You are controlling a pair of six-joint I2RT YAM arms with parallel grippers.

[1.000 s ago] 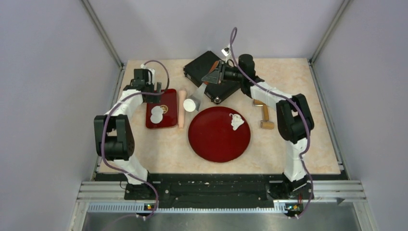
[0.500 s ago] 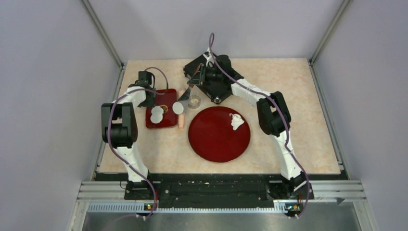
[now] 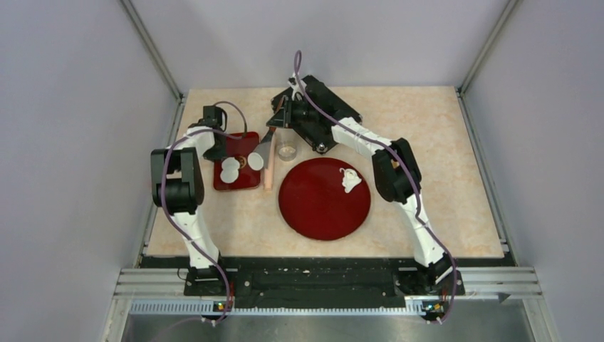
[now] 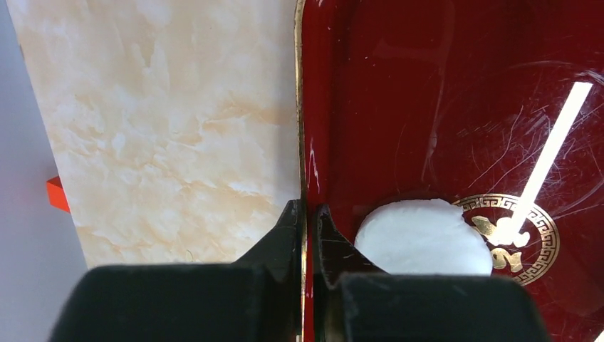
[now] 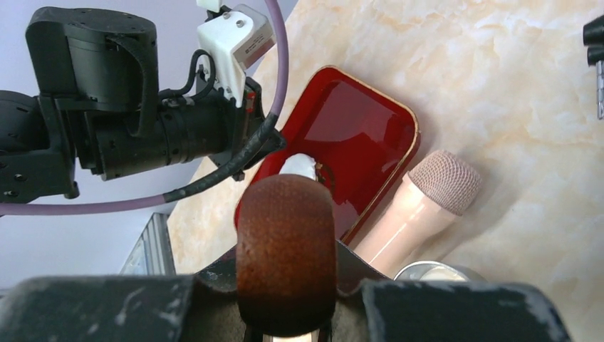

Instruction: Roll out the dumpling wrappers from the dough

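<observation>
Dumpling wrappers, three thin flat white discs with neat round edges, are gathered at a small rectangular red lacquer tray with a gold rim. The tray sits on the left part of the marbled beige tabletop. Two discs lie on the tray's left half, touching or slightly overlapping. The third sits at the tip of the grey blade of a metal spatula, over the tray's right half; whether it already rests on the tray cannot be told. The left wrist view shows one disc close up, matte and smooth, lying against a round gold emblem on the tray floor.

The dough is a small ragged, irregular white scrap on the far right part of a large round red plate, well apart from the tray.

The left end effector is closed on the tray's left rim, one finger outside and one inside. The right end effector grips the spatula by its rough brown handle.

A pale pink microphone with a textured end lies along the tray's right edge. A small clear ring cutter stands just right of the microphone. A flat black box lies behind them.
</observation>
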